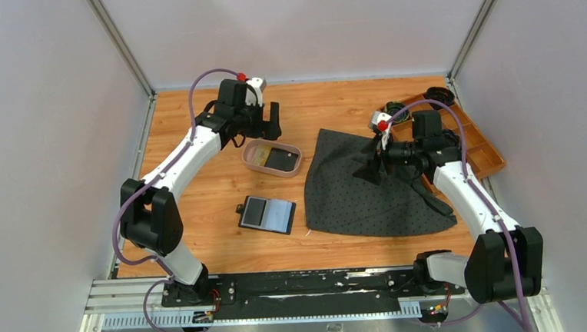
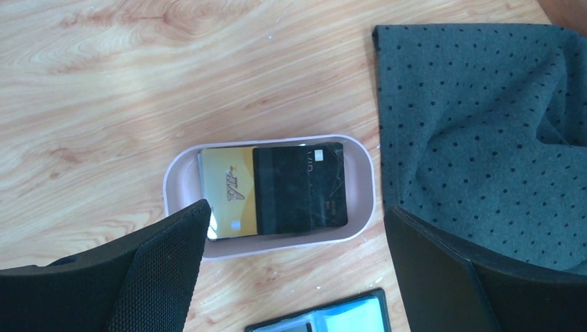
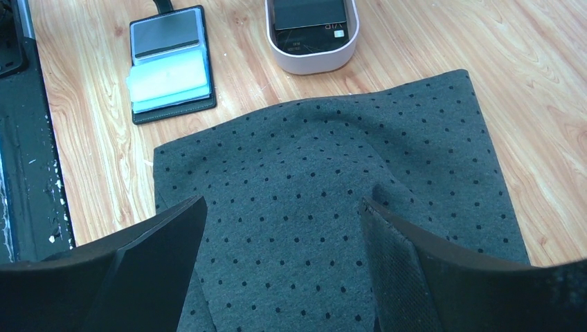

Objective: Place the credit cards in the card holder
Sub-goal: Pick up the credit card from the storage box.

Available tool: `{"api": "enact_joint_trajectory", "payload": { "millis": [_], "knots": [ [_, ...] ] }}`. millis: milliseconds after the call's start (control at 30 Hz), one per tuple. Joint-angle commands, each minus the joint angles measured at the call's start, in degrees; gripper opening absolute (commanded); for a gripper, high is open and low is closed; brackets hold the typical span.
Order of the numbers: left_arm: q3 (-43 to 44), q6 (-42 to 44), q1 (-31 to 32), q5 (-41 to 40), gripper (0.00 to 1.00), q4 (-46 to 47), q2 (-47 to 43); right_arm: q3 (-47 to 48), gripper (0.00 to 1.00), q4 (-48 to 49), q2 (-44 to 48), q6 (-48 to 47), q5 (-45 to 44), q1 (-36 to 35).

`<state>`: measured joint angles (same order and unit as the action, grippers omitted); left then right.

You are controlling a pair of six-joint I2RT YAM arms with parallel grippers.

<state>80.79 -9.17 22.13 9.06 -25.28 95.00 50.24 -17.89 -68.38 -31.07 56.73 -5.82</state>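
Note:
A gold credit card (image 2: 227, 190) and a black credit card (image 2: 299, 188) overlap inside a pinkish tray (image 2: 181, 181). My left gripper (image 2: 296, 211) hangs open well above the tray's far rim, touching nothing. It sits behind the tray (image 1: 248, 155) in the top view, left gripper (image 1: 272, 121). The black card holder (image 1: 267, 214) lies open flat on the wood nearer the front. It shows a pale blue card (image 3: 169, 79) and a dark pocket (image 3: 166, 34). My right gripper (image 3: 284, 204) is open over a dotted grey cloth (image 3: 311, 159), holding nothing.
The grey cloth (image 1: 368, 184) covers the middle right of the table, rumpled under the right gripper (image 1: 369, 165). An orange-brown compartmented box (image 1: 478, 151) stands at the right edge, with dark round items (image 1: 440, 94) inside it. White walls close in three sides.

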Motion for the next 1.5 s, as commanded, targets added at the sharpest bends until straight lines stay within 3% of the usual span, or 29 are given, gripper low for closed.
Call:
{"api": "enact_joint_trajectory", "payload": {
  "millis": [0,1467],
  "knots": [
    [-0.9,0.0,-0.9,2.2,1.0,0.7,-0.1,-1.2,0.85,0.7,-0.2,-1.2,-0.5,1.0],
    [-0.1,0.0,-1.2,4.1,1.0,-0.7,4.4,-1.5,0.85,1.1,-0.4,-1.0,-0.2,1.0]
  ]
}}
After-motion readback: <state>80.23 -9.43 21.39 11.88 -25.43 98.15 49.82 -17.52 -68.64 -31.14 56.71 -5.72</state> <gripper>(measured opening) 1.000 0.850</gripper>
